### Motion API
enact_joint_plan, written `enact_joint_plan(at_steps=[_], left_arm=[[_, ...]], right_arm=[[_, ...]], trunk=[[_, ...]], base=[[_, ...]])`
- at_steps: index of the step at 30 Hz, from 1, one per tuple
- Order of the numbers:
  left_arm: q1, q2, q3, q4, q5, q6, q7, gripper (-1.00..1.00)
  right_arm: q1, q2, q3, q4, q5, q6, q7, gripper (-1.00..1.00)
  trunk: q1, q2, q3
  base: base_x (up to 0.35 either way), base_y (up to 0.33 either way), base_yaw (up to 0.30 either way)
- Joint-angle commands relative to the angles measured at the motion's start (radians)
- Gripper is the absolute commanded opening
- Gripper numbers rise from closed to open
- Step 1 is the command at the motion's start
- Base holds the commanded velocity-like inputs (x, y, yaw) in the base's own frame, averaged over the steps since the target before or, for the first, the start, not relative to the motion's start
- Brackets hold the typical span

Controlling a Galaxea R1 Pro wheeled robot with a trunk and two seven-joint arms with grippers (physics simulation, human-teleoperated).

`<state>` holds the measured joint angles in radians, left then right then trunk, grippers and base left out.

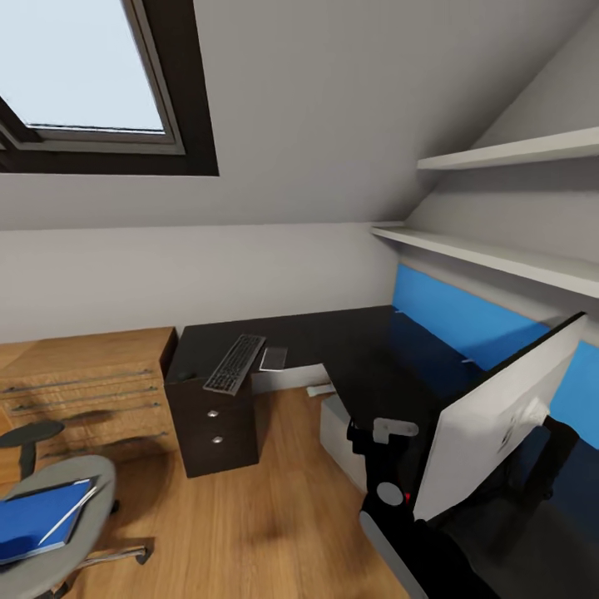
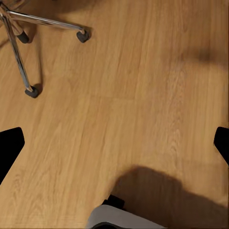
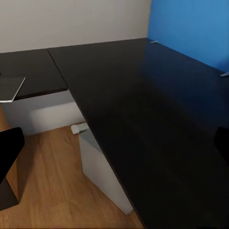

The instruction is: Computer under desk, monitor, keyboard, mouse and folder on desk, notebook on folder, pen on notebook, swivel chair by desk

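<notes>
Right at the bottom of the head view, the right arm reaches up from the lower edge toward the monitor, whose pale back is tilted across the near part of the desk. The right pincer is released, not clenched on the monitor; in the right wrist view its dark fingertips sit wide apart at the frame edges, with nothing between them but the black desk top and the blue wall panel behind.

Left fingertips are likewise spread wide, released, hanging over bare wooden floor near the chair's chrome legs.

Farther out, the keyboard lies on the desk's far wing above the black drawer unit, with the notebook just beside it. The swivel chair stands apart from the desk, carrying the blue folder with the pen on top. A wooden dresser stands against the wall.
</notes>
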<state>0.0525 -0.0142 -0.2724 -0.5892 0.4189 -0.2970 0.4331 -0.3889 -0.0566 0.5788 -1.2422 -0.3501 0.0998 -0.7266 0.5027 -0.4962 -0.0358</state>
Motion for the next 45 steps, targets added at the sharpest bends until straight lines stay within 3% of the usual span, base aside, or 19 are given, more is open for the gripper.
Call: enact_joint_plan(at_steps=[1, 16, 32, 40, 45], left_arm=[[0.0, 0.001, -0.007, -0.001, 0.011, -0.015, 0.006, 1.0], [0.0, 0.002, -0.007, -0.001, 0.011, -0.034, 0.006, 1.0], [0.0, 0.002, -0.007, -0.001, 0.011, -0.035, 0.006, 1.0], [0.0, 0.001, -0.007, -0.001, 0.011, -0.036, 0.006, 1.0], [0.0, 0.001, -0.009, -0.001, 0.01, -0.037, 0.006, 1.0]], right_arm=[[-0.001, -0.001, 0.003, -0.002, -0.003, 0.008, -0.008, 1.0], [-0.002, -0.002, -0.01, 0.011, -0.006, 0.008, -0.008, 1.0], [-0.001, -0.001, -0.067, 0.033, -0.009, -0.025, -0.01, 1.0], [-0.001, 0.001, -0.098, 0.035, -0.037, -0.026, -0.013, 1.0], [-0.001, 0.002, -0.106, 0.035, -0.055, -0.026, -0.062, 1.0]], trunk=[[0.001, -0.002, -0.002], [0.001, -0.002, -0.002], [0.001, -0.002, -0.002], [0.001, -0.002, -0.002], [0.001, -0.002, -0.002]], base=[[0.185, 0.0, 0.0], [0.029, 0.0, 0.0], [0.0, 0.0, 0.0], [0.0, 0.0, 0.0], [0.0, 0.0, 0.0]])
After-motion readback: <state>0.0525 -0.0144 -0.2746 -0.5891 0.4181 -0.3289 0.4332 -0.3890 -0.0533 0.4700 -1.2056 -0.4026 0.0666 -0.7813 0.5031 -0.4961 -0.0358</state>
